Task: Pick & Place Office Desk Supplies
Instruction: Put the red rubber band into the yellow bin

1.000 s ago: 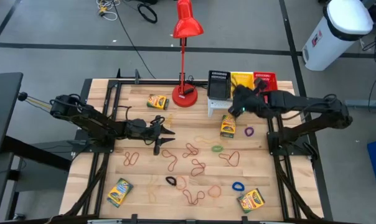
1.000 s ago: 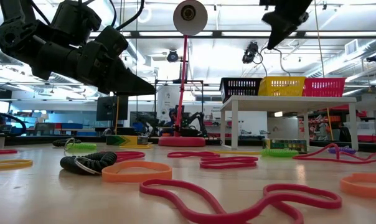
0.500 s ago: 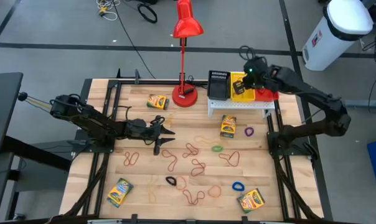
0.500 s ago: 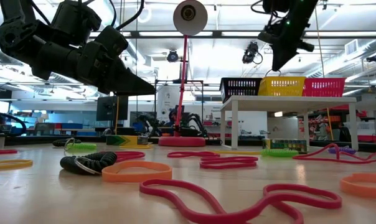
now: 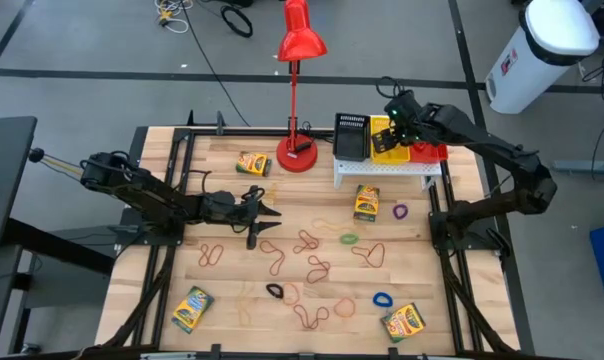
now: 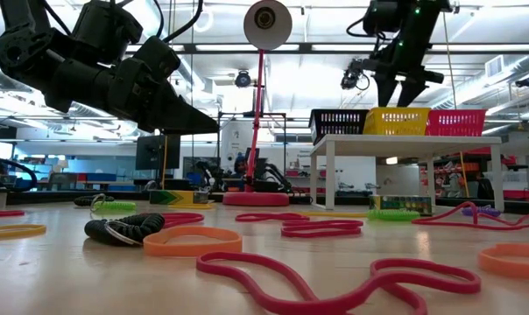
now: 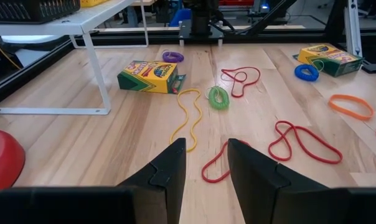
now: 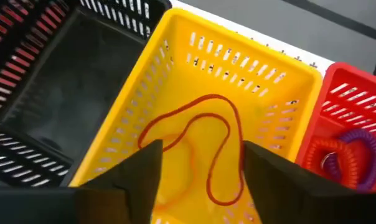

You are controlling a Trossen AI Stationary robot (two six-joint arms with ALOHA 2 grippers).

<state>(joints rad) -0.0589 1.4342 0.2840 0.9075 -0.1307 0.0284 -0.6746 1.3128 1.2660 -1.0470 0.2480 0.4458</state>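
The right hand (image 8: 197, 171), fingers spread, hung over the yellow bin (image 8: 169, 37) at the surface's one o'clock, a red band (image 8: 194, 146) seemingly inside; withdrawing low could snag the rim.

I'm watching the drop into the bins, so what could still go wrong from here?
The right gripper hangs open over the yellow bin, a red band lying inside. Pulling away low, its fingers might clip the bin's rim or nudge the neighbouring red bin on the small white shelf. The band might also snag a finger.
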